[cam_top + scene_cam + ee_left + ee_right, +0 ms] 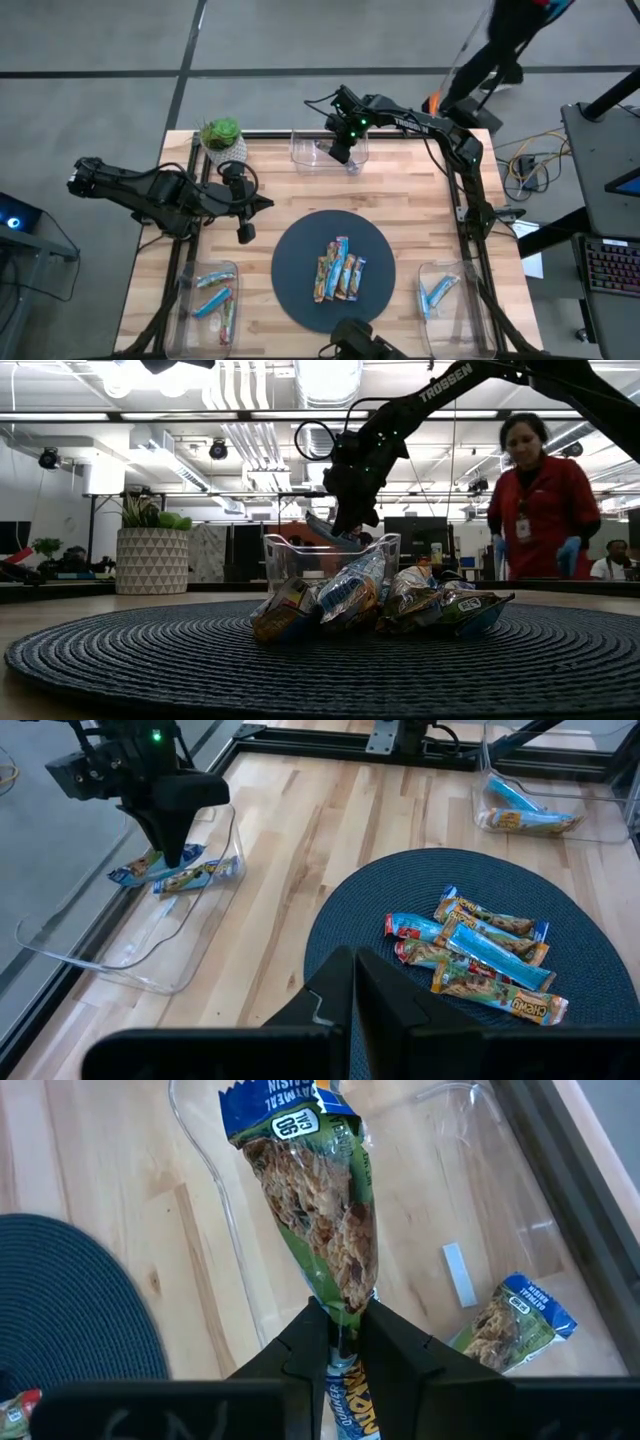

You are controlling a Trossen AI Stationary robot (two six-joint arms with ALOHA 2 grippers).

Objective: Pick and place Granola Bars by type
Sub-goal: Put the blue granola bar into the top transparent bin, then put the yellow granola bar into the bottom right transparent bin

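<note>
My wooden table sits on a grey floor crossed by dark seams. At about two o'clock from the table a person in a red top stands with blue gloves on. At three o'clock a dark desk carries a keyboard, with yellow and blue cables trailing on the floor beside it. At nine o'clock, a dark stand shows a small blue light. Level across the table, I see a white ceiling hung with ducts and round spotlights, and a potted plant in a patterned white pot at ten o'clock. Farther back, dark monitors stand in a row.
</note>
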